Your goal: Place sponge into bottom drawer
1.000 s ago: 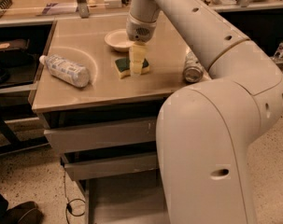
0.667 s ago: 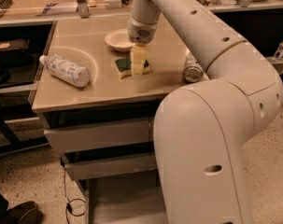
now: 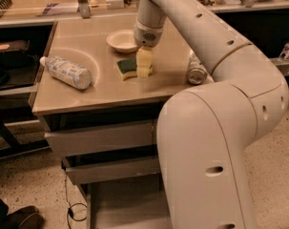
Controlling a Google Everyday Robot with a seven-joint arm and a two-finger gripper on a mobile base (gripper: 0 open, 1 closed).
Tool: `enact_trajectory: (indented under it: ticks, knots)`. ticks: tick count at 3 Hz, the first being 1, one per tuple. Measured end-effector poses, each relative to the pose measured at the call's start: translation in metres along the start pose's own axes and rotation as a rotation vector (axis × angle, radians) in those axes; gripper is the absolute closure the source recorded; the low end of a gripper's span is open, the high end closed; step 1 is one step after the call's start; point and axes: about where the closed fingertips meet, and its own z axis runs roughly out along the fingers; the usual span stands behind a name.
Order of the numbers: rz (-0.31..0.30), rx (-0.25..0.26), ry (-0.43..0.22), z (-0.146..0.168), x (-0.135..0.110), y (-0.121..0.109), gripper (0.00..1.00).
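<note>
The sponge [image 3: 127, 67], dark green on top with a yellow body, lies flat near the middle of the counter top. My gripper [image 3: 145, 65] points straight down at the sponge's right end and touches or nearly touches it. The bottom drawer [image 3: 116, 205] stands pulled out below the other two drawers. Its grey floor shows at the bottom of the view, and my arm's big lower link hides its right part.
A plastic water bottle [image 3: 67, 72] lies on its side at the counter's left. A white bowl [image 3: 122, 40] stands just behind the sponge. A metal can [image 3: 196, 71] lies on its side at the right. The middle drawer [image 3: 110, 168] juts out slightly. A cable [image 3: 70, 209] hangs beside the drawers.
The gripper stays down at the sponge's right end. The arm's large lower link has shifted slightly left in the view. The sponge has not moved.
</note>
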Motion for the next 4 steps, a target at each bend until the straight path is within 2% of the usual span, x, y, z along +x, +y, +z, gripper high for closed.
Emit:
enact_trajectory:
  ticks: [3,4]
  knots:
    - [0.023,-0.021,0.003,0.0078,0.0118,0.0087,0.00]
    - [0.023,-0.021,0.003,0.0078,0.0118,0.0087,0.19]
